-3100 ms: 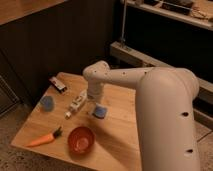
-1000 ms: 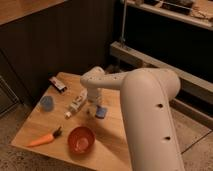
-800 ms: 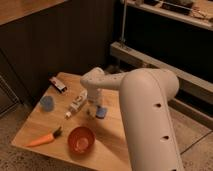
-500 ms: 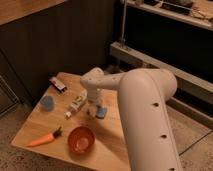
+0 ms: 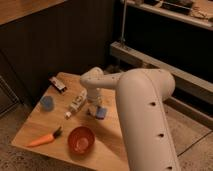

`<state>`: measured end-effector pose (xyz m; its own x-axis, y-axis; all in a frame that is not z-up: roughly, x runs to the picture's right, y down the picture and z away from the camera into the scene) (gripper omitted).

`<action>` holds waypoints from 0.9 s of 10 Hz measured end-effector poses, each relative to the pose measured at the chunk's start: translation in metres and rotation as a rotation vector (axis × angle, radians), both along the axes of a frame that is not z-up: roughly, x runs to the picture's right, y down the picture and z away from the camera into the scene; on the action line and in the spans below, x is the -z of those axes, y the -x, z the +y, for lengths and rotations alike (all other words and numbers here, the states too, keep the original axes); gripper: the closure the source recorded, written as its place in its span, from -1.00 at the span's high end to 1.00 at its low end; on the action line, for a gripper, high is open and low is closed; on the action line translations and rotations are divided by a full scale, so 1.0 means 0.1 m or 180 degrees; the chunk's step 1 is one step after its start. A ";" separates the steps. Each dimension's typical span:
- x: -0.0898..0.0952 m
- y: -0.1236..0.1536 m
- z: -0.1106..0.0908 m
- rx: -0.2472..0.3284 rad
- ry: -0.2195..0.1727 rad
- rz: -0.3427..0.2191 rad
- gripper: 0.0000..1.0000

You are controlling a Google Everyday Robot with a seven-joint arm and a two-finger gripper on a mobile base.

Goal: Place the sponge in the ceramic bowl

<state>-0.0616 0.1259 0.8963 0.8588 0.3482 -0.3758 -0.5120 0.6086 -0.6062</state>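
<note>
The blue sponge (image 5: 102, 113) lies flat on the wooden table (image 5: 42, 122), right of the middle. My gripper (image 5: 94, 108) points straight down at the sponge's left end, at or just above the table top, and covers part of it. The red-orange ceramic bowl (image 5: 81, 139) stands near the table's front edge, a short way in front of and left of the sponge, with nothing visible inside it. My white arm reaches in from the right foreground.
A white bottle (image 5: 76, 104) lies just left of the gripper. A light-blue cup (image 5: 47, 102) stands at the left, a carrot (image 5: 44, 139) lies at the front left, and a dark bar (image 5: 58, 84) rests at the back. A dark shelf unit stands behind right.
The arm's elbow has swung to the left since the oldest frame. Over the last second the gripper stays down at the sponge. No object but the sponge has moved.
</note>
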 end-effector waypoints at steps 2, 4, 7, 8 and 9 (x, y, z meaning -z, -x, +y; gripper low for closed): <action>0.00 0.00 -0.01 -0.0019 0.0024 0.0010 -0.15; 0.03 0.01 -0.07 -0.0043 0.0017 0.0015 0.13; 0.19 0.05 -0.29 -0.0138 -0.0054 -0.0022 0.15; 0.28 0.07 -0.38 -0.0159 -0.0095 -0.0047 0.15; 0.34 0.08 -0.42 -0.0160 -0.0119 -0.0061 0.15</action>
